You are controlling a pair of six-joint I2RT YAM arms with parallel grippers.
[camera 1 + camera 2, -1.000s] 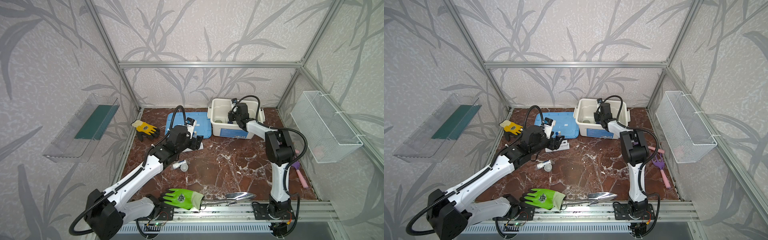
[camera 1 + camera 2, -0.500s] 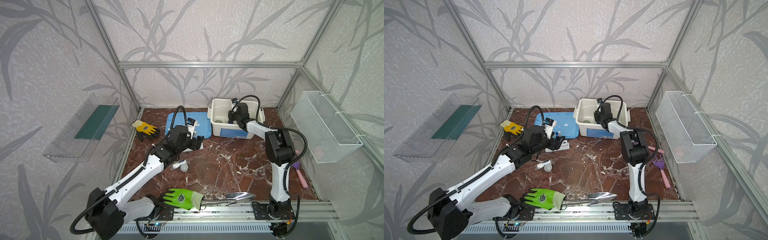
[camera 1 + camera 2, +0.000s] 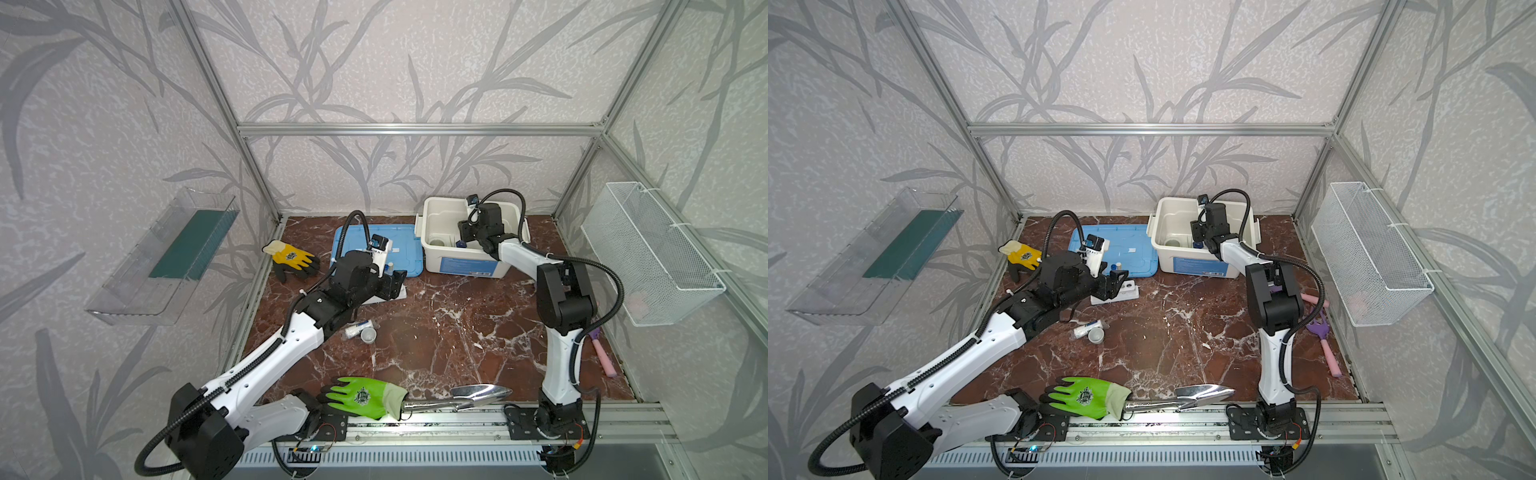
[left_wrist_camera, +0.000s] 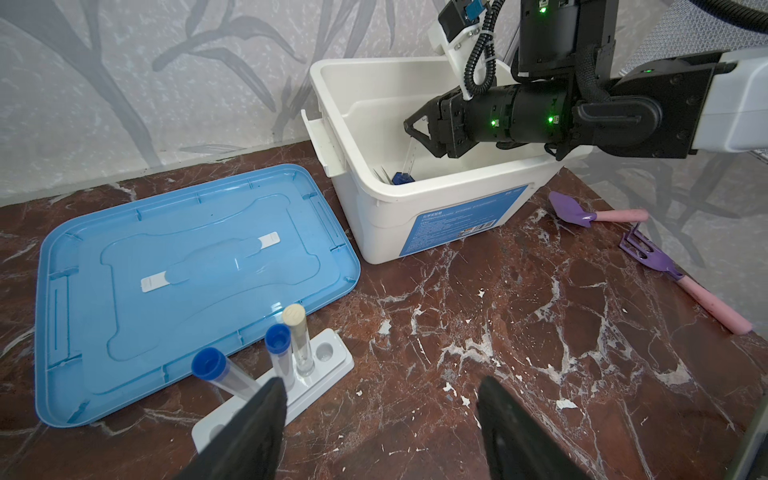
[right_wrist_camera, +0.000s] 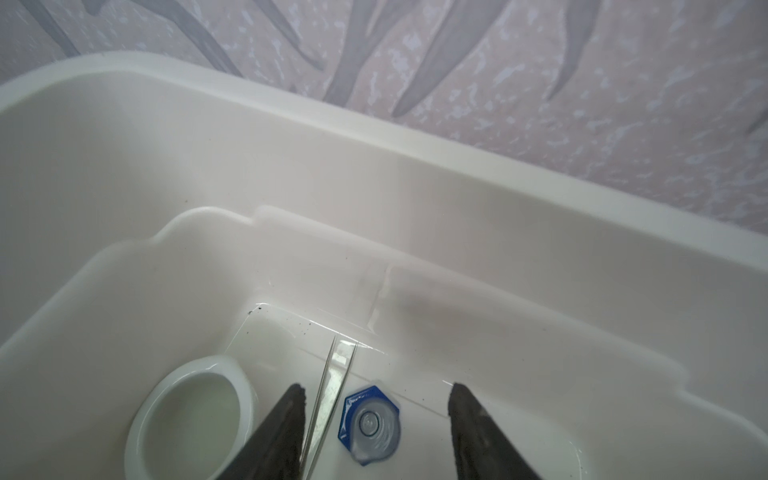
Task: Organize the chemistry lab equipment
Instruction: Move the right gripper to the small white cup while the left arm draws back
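My right gripper (image 5: pixel 377 388) hangs open inside the white bin (image 3: pixel 432 208). Its fingers stand on either side of a clear tube with a blue hexagonal base (image 5: pixel 370 424), without touching it. Thin metal tweezers (image 5: pixel 332 382) and a small white bowl (image 5: pixel 195 415) lie beside the tube on the bin floor. My left gripper (image 4: pixel 382 384) is open and empty, well above the table next to the white rack (image 4: pixel 328 357). The rack holds two blue-capped test tubes (image 4: pixel 277 336) and a white-capped one (image 4: pixel 294 316). A bottle (image 3: pixel 355 330) and a cup (image 3: pixel 368 336) lie on the table beside the left arm.
The bin's blue lid (image 3: pixel 399 249) lies flat left of the bin. A yellow glove (image 3: pixel 291 257) sits at the back left, a green glove (image 3: pixel 361 397) and a metal trowel (image 3: pixel 478 392) at the front edge. Pink-handled purple tools (image 3: pixel 600 353) lie at the right. A wire basket (image 3: pixel 648 249) hangs on the right wall.
The right gripper's jaws have spread apart inside the bin. Both arms stay about where they were.
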